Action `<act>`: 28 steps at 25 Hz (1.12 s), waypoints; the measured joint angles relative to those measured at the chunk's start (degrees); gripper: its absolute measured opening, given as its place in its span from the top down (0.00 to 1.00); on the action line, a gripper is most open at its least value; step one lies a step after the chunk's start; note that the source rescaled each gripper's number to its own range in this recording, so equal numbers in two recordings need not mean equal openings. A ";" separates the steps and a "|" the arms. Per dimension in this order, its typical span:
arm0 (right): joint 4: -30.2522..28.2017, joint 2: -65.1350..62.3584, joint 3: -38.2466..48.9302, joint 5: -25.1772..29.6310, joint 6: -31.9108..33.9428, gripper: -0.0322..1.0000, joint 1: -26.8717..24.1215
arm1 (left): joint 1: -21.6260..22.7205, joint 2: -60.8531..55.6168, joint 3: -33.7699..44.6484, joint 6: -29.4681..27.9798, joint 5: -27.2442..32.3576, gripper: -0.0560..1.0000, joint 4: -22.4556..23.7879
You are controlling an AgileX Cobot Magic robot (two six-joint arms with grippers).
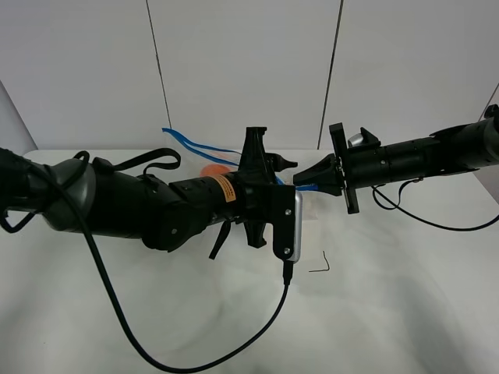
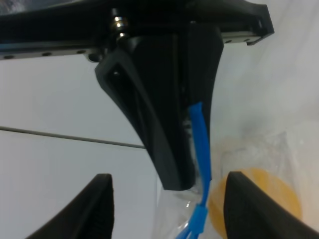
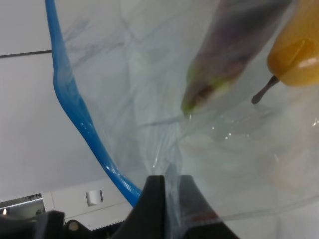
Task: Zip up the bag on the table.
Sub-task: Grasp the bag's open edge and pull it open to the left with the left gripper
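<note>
The bag (image 1: pixel 204 160) lies on the table (image 1: pixel 390 304) behind my left arm, its blue zipper strip (image 1: pixel 191 142) curling up and orange produce (image 1: pixel 214 169) showing through. In the right wrist view the clear bag (image 3: pixel 149 84) hangs with its blue zipper strip (image 3: pixel 75 107), a purple piece (image 3: pixel 234 50) and a yellow one (image 3: pixel 299 50). My right gripper (image 3: pixel 167 199) is shut on the plastic near the strip's end. My left gripper (image 2: pixel 174 204) is open, its fingertips (image 2: pixel 102 206) on either side of the strip (image 2: pixel 200 144) and not touching it. The right gripper's fingers (image 2: pixel 164 124) pinch the strip just beyond.
A small black mark (image 1: pixel 320 265) is on the table near the middle. The left arm's black cable (image 1: pixel 234 347) loops over the front of the table. A white panelled wall (image 1: pixel 249 70) stands behind. Both arms meet above the table's middle.
</note>
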 joint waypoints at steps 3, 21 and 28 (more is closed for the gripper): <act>0.00 0.00 0.00 0.00 0.04 0.97 0.00 | 0.00 1.78 0.00 0.00 -0.64 0.37 0.00; 0.00 0.00 0.00 0.04 0.04 0.97 0.00 | 0.00 2.30 0.00 0.00 -3.34 0.63 0.00; 0.00 0.00 0.00 0.04 0.04 0.97 0.00 | 0.00 2.30 0.00 0.00 -3.34 0.71 0.00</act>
